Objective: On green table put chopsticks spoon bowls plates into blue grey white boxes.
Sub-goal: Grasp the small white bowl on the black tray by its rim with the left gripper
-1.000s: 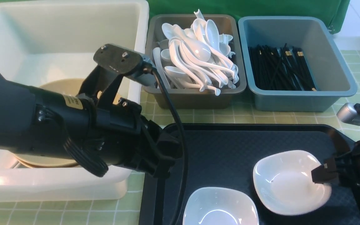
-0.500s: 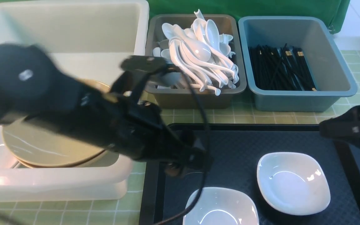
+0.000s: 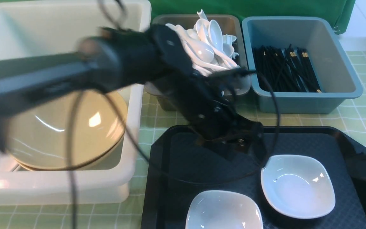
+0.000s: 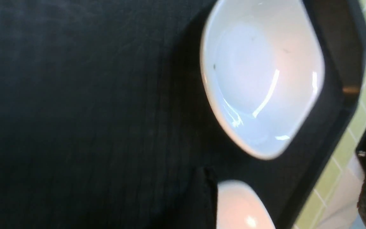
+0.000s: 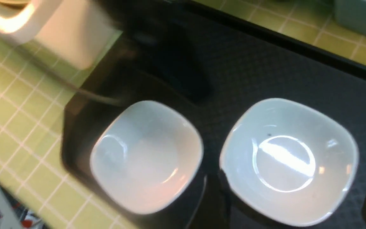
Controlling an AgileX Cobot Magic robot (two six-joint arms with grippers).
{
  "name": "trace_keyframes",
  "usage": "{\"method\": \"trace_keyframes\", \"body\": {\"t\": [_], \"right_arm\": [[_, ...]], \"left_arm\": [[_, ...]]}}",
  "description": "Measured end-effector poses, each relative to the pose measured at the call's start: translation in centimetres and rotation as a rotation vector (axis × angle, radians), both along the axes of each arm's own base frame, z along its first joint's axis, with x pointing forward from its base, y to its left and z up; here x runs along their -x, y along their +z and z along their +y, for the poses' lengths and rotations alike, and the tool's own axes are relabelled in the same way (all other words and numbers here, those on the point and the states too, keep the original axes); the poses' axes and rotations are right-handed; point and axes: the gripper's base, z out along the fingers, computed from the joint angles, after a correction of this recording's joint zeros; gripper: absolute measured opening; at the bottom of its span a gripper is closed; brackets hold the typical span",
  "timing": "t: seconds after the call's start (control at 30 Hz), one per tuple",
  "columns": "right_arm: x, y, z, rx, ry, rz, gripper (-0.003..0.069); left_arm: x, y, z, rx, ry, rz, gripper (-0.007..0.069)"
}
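You've got the green table (image 3: pixel 361 111), pale squares with white grid lines. Directly on it: big white box (image 3: pixel 59 190) at the left, grey box (image 3: pixel 233 28) and blue-grey box (image 3: pixel 297 101) side by side along the far edge, black tray (image 3: pixel 297 140) in front of those two, just beside the white box.

Staged lab-style dish-sorting bench: green grid table (image 3: pixel 357 117), green backdrop (image 3: pixel 265 8), big white tub (image 3: pixel 59 190), black tray (image 3: pixel 303 141).
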Motion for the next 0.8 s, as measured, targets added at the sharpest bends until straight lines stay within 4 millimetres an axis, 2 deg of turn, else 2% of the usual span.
{"method": "trace_keyframes", "body": {"t": [0.17, 0.23, 0.27, 0.3, 0.4, 0.47, 0.5, 0.53, 0.6, 0.7, 0.8], "right_arm": [[0.3, -0.1, 0.6, 0.015, 0.057, -0.001, 0.0569], [0.3, -0.1, 0.7, 0.027, 0.07, -0.005, 0.055], [0.3, -0.1, 0.7, 0.028, 0.07, -0.005, 0.0545], [0.4, -0.2, 0.7, 0.044, 0.078, -0.006, 0.0517], [0.4, -0.3, 0.8, 0.062, 0.094, -0.008, 0.0451], [0.5, -0.3, 0.9, 0.064, 0.101, -0.008, 0.0373], [0.5, -0.3, 0.9, 0.064, 0.102, -0.007, 0.0347], [0.5, -0.3, 0.9, 0.066, 0.104, -0.006, 0.0278], [0.5, -0.3, 0.9, 0.066, 0.104, -0.006, 0.0189], [0.5, -0.3, 0.9, 0.067, 0.104, -0.006, 0.0061], [0.5, -0.3, 0.9, 0.067, 0.104, -0.006, 0.0029]], "left_arm": [[-1.0, -3.8, -2.9, -0.048, -0.008, 0.054, 0.0512], [-1.6, -5.1, -3.4, -0.063, 0.012, 0.072, 0.0486], [-1.6, -5.1, -3.4, -0.063, 0.014, 0.072, 0.0482], [-2.0, -6.1, -3.7, -0.071, 0.017, 0.078, 0.0458], [-2.3, -6.7, -4.1, -0.047, -0.003, 0.074, 0.0379], [-2.4, -7.1, -4.3, -0.028, -0.023, 0.074, 0.0274], [-2.3, -7.3, -4.4, -0.023, -0.027, 0.078, 0.0248], [-2.3, -7.5, -4.5, -0.014, -0.031, 0.084, 0.0137], [-2.3, -7.5, -4.6, 0.001, -0.03, 0.092, 0.005], [-2.2, -7.4, -4.6, 0.017, -0.041, 0.106, 0.0015], [-2.5, -6.7, -4.1, 0.022, -0.041, 0.108, 0.0015]]}}
